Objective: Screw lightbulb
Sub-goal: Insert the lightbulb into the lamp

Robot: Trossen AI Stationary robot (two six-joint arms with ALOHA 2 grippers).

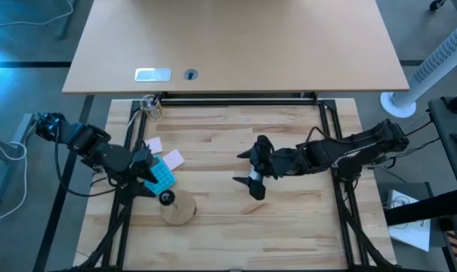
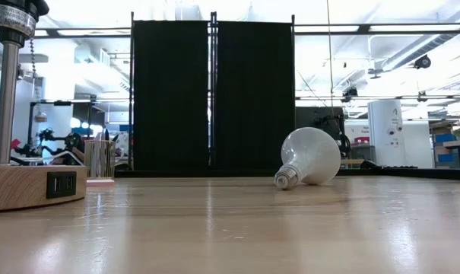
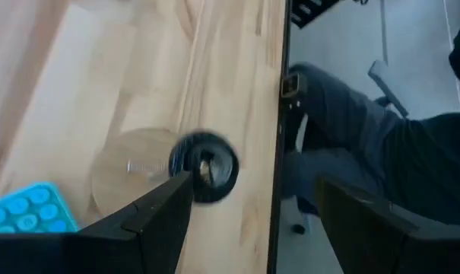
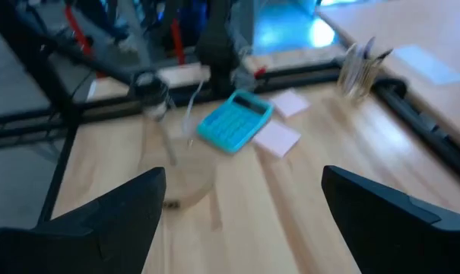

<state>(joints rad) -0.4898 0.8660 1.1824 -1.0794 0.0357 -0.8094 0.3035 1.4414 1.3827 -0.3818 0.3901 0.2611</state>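
Fingers of your right gripper (image 1: pixel 256 180) spread wide and empty at frame centre: lower squarely around the lightbulb (image 2: pixel 309 157) lying on the counter (image 1: pixel 304 219), gripping its globe.

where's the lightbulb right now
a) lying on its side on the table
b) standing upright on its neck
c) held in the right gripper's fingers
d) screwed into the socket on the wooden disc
a, the lightbulb lies on its side on the table, screw neck touching the wood, nothing gripping it.
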